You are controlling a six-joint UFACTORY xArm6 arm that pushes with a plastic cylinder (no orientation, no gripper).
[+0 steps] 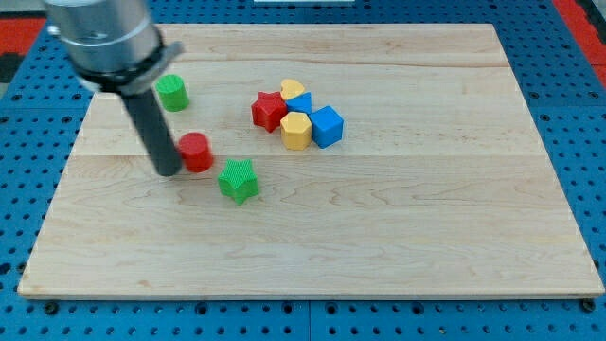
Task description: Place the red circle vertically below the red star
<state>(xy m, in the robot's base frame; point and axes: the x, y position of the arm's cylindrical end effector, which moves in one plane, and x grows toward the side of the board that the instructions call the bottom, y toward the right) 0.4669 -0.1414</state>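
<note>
Eight blocks on the board, tip against the red circle

My tip (169, 172) is seen at the lower end of the dark rod, which comes down from the view's top left under a grey cylindrical housing. No jaws are carried by the rod, so nothing is held; it is only a bare pushing end. The tip is set on the wooden board (426, 227) and appears to touch the left side of the red circle (196, 152), or is just beside it; the contact itself cannot be confirmed.

Just right of the tip and slightly towards the view's bottom, past the red circle, the green star (238, 180) is found, close to the circle but apart from it. Towards the view's top from the tip, the green circle (172, 93) is seen beside the rod.

Further to the tip's right and somewhat higher in the view, a tight cluster is formed by five blocks. The red star (269, 110) is placed on the cluster's left side. Behind it, a yellow block (293, 90) is partly hidden. A second yellow block (296, 131) is placed at the star's lower right, and the blue cube (326, 125) is set at the cluster's right side, with more blue showing between the two yellow blocks.

The red circle is seen to the view's left of the red star and lower.
</note>
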